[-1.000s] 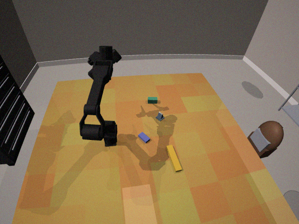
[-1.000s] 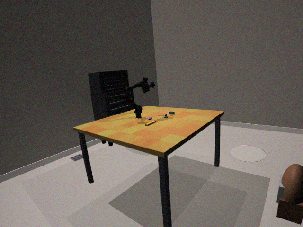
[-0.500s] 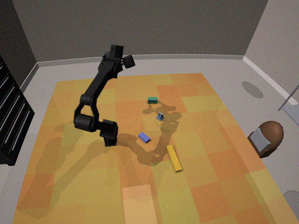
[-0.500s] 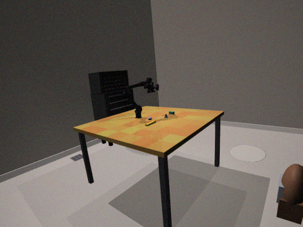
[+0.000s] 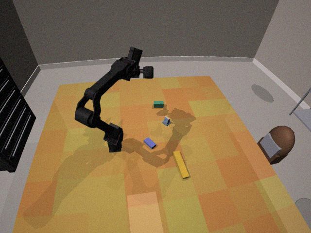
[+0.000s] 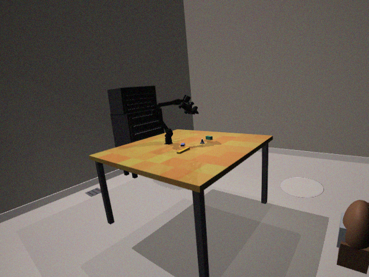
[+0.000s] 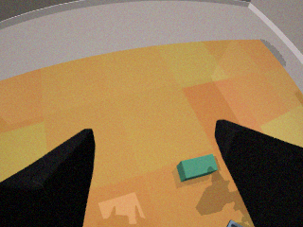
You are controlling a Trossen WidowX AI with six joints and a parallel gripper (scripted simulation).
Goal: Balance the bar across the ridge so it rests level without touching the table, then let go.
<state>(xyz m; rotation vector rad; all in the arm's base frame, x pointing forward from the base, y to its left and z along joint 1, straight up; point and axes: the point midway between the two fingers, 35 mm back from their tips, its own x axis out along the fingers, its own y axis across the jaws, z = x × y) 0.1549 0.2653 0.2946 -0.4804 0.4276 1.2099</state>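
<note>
A long yellow bar (image 5: 181,164) (image 6: 183,150) lies flat on the orange-and-yellow table (image 5: 213,140) (image 6: 190,172), right of the middle. A small grey-blue wedge-shaped ridge (image 5: 166,121) (image 6: 202,141) stands on the table farther back. My gripper (image 5: 148,72) (image 6: 195,111) (image 7: 156,132) is open and empty, held high above the back part of the table, well away from the bar and the ridge.
A green block (image 5: 158,103) (image 6: 209,137) (image 7: 197,168) lies behind the ridge. A blue block (image 5: 149,142) (image 6: 182,144) lies between the arm's base (image 5: 114,140) and the bar. A black drawer cabinet (image 6: 135,114) stands to the left of the table.
</note>
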